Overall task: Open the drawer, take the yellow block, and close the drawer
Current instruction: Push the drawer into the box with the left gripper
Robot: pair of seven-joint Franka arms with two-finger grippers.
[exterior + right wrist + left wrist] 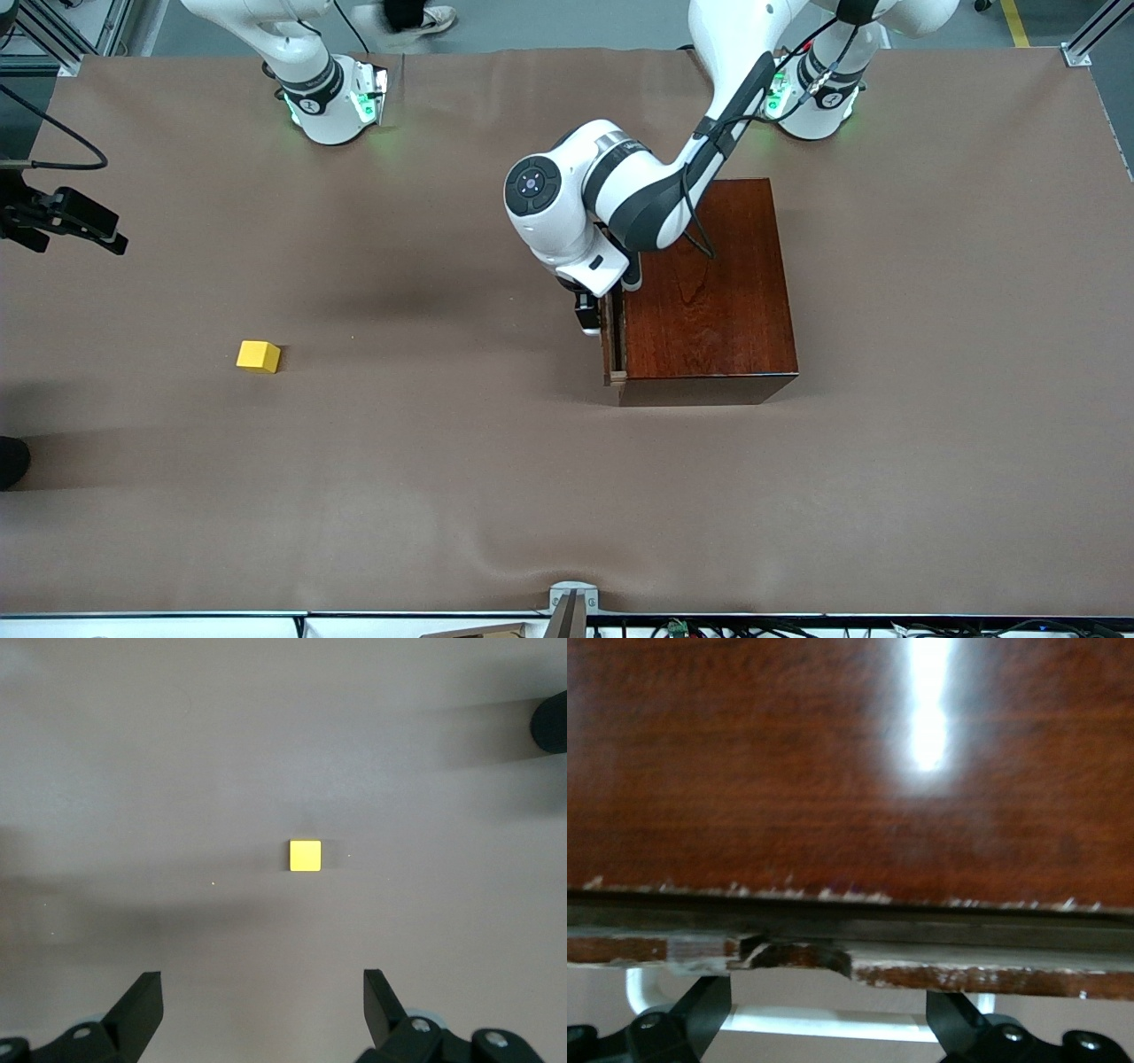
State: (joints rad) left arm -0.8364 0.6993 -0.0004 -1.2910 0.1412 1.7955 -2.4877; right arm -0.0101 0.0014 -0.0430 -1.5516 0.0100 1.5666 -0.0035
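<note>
We see the drawer (pixel 610 341) almost closed, showing only as a thin pale strip at the face of the dark wooden box (pixel 706 292) that looks toward the right arm's end of the bench (pixel 443 487). Its long axis runs from the robots' side toward the front camera. The left pincer (pixel 828 1028) sits right at that face, fingers (pixel 700 1014) apart on either side of the white handle (pixel 833 1023). The yellow block (pixel 305 855) lies on the bench, well apart from the box. The right pincer (pixel 263 1010) hangs above the block, fingers spread wide and empty.
</note>
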